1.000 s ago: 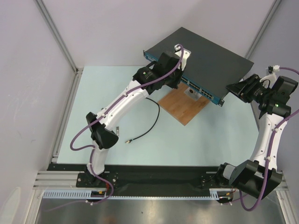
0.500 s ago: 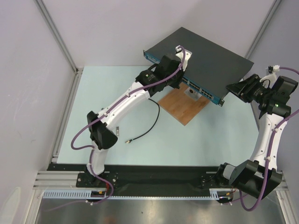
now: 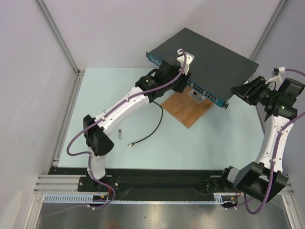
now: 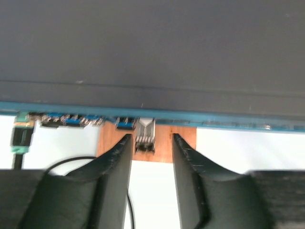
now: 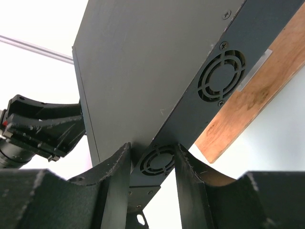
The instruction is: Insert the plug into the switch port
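Over the last second the left arm's elbow has swung out a little to its own side, and the left gripper (image 4: 151, 137) has let its fingers (image 4: 119, 157) spread from a narrower set to a clear gap. Between those fingers sits the plug (image 4: 145, 137), a small clear connector level with the tips. It is free of both pads, with a gap on either side, so nothing is held. It stands against the blue front face of the switch (image 4: 152, 47), right under the edge of the black top. It looks seated in a port, though the view is too blurred for me to swear to it. Beyond the fingertips the switch fills everything, its row of ports running off past the left-hand finger. Under the plug, just past the tips, shows the wooden board (image 3: 188, 110), lying beneath the switch's front edge. A black cable (image 3: 144, 137) loops across the table (image 3: 95, 95) behind the fingers, back toward the arm's base.

Across the table the right gripper (image 5: 151, 145) has not budged. Its fingers straddle the end of the switch, one pad on the black top and the other round the underside, with the vented side wall between them. They stand partly apart, closed on that edge as far as I can see
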Motion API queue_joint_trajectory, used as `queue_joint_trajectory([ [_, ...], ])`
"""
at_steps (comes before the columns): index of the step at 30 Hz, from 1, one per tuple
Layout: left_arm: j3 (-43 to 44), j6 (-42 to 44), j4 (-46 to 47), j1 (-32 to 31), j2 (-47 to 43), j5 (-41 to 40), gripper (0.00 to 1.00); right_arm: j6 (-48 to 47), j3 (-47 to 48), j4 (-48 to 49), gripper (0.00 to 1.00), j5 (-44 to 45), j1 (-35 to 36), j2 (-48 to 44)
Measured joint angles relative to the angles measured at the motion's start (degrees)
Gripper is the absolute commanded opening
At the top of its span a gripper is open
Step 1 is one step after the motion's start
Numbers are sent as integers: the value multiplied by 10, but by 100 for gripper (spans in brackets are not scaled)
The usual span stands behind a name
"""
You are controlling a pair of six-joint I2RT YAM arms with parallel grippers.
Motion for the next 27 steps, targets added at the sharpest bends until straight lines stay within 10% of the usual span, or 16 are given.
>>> queue_joint_trajectory([
  [16, -184, 24, 17, 21, -238, 18, 54, -19, 0, -29, 80, -78, -32, 23],
  [27, -220, 14, 18, 39, -252, 48, 32, -35, 0, -60, 81, -106, -64, 32],
])
